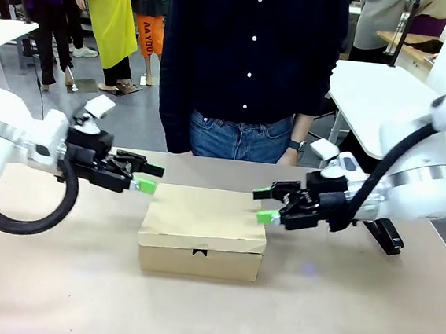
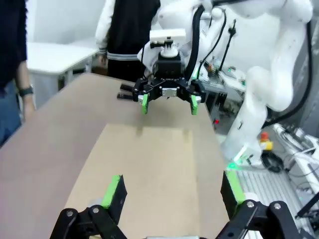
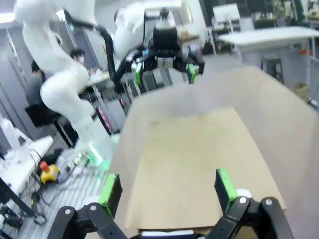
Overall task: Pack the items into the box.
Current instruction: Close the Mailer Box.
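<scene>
Presently the box (image 1: 203, 230) sits closed at mid-table, its long axis running left to right between the two arms, with a person standing at the far edge. The left gripper (image 1: 144, 177) hovers just off the box's left end and the right gripper (image 1: 264, 205) just off its right end, both with jaws spread apart and holding nothing, and about equally near. The pouch and knife are not to be seen; I judge them inside.

open right claw (image 3: 169, 191) over closed box (image 3: 194, 159), left claw (image 3: 164, 72) opposite
</scene>
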Robot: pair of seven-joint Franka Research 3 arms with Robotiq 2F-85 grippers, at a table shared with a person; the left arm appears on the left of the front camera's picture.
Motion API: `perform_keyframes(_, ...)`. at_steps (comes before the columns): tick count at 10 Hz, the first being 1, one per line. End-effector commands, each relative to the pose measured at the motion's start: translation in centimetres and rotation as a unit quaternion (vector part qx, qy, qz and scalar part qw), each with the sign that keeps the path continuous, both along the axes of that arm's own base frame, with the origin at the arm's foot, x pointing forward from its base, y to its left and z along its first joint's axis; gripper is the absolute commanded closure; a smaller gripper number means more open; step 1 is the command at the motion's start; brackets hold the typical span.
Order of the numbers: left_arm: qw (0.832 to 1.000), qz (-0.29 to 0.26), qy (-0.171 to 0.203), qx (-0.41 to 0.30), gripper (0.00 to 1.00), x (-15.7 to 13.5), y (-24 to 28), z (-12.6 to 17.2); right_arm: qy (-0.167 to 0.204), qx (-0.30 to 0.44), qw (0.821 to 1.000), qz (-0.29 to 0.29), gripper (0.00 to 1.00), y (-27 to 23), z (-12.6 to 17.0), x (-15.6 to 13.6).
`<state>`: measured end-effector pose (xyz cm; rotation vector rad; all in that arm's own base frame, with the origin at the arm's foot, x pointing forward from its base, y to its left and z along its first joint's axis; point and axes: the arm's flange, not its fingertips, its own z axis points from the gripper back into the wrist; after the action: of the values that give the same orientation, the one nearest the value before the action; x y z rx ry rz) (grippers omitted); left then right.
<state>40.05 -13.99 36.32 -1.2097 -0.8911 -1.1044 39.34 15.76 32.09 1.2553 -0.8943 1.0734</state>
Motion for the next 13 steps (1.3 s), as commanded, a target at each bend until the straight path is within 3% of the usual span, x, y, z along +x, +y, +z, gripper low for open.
perform_keyframes(1, 0.996, 0.005, 0.070, -0.050, 0.00, -2.9, 2.6, 2.6, 0.063, 0.067, 0.994, -0.058, 0.00, -3.6, 3.8, -2.3)
perform_keyframes(2, 0.987, 0.019, 0.144, -0.062, 0.00, -3.7, 4.1, 3.5, 0.133, 0.102, 0.983, -0.079, 0.00, -5.7, 4.9, -3.0)
perform_keyframes(3, 0.978, 0.015, 0.193, -0.079, 0.00, -4.5, 6.1, 4.0, 0.197, 0.120, 0.966, -0.118, 0.00, -8.1, 5.6, -3.6)
perform_keyframes(5, 0.946, 0.097, 0.301, -0.070, 0.00, -5.8, 11.7, 4.2, 0.298, 0.134, 0.932, -0.155, 0.00, -13.0, 6.4, -5.3)
perform_keyframes(6, 0.930, 0.131, 0.335, -0.078, 0.00, -6.9, 14.9, 4.2, 0.339, 0.134, 0.916, -0.168, 0.00, -15.4, 6.2, -6.1)
perform_keyframes(7, 0.908, 0.199, 0.361, -0.080, 0.00, -8.1, 17.5, 4.0, 0.361, 0.129, 0.900, -0.208, 0.00, -17.4, 5.6, -6.8)
perform_keyframes(8, 0.894, 0.224, 0.373, -0.104, 0.00, -8.7, 19.5, 3.4, 0.369, 0.119, 0.893, -0.230, 0.00, -18.8, 4.9, -7.3)
perform_keyframes(9, 0.894, 0.214, 0.367, -0.140, 0.00, -8.4, 20.2, 2.7, 0.351, 0.114, 0.891, -0.265, 0.00, -18.9, 4.0, -6.4)
perform_keyframes(10, 0.908, 0.202, 0.358, -0.085, 0.00, -3.9, 20.8, 3.4, 0.354, 0.129, 0.902, -0.211, 0.00, -20.1, 4.9, -1.0)
perform_keyframes(13, 0.908, 0.202, 0.358, -0.085, 0.00, -3.9, 20.8, 3.4, 0.354, 0.129, 0.902, -0.211, 0.00, -20.1, 4.9, -1.0)
